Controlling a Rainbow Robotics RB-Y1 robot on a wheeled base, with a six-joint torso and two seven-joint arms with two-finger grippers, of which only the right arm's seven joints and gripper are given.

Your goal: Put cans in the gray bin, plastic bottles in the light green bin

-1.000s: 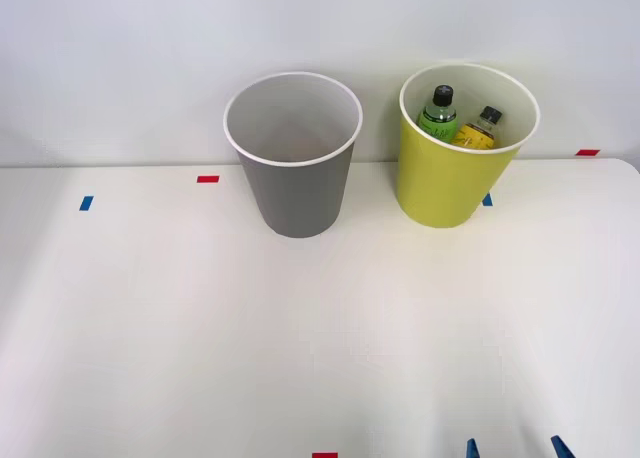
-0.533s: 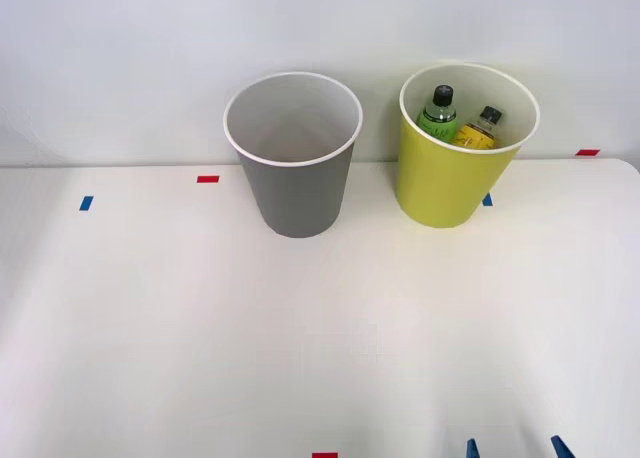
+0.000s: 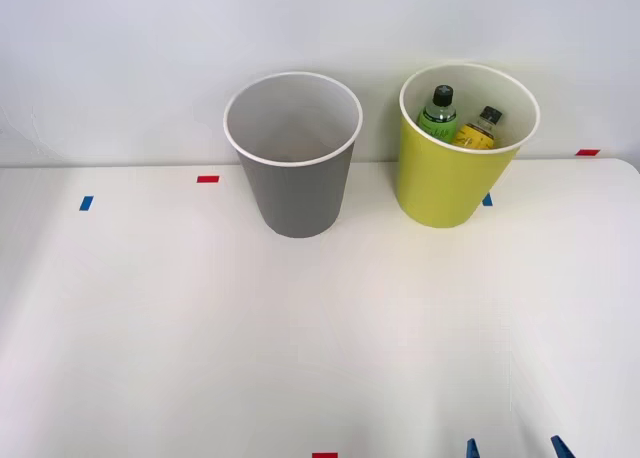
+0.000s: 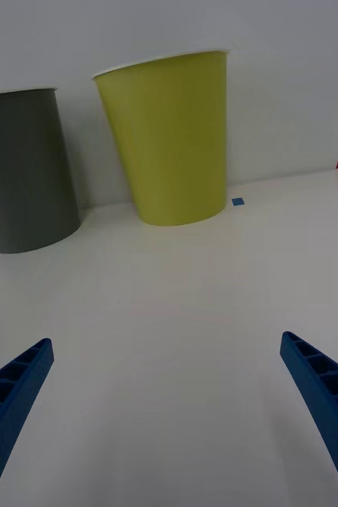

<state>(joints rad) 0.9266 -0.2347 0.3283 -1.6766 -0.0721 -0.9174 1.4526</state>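
Plastic bottles (image 3: 455, 118), 2 in number, are standing inside the light green bin (image 3: 450, 183) at upper right, correctly sorted. Gray bin (image 3: 295, 193) is sitting beside it. Right gripper (image 4: 169, 412) is hanging wide open, holding nothing.

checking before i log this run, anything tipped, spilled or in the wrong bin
Nothing stands out. The gray bin and green bin stand upright, apart. Both bottles are in the green bin. The open right gripper holds nothing.

White table (image 3: 150, 328) with gray bin (image 3: 297, 193) beside light green bin (image 3: 440, 183) (tape marks (image 3: 207, 179) scattered around)
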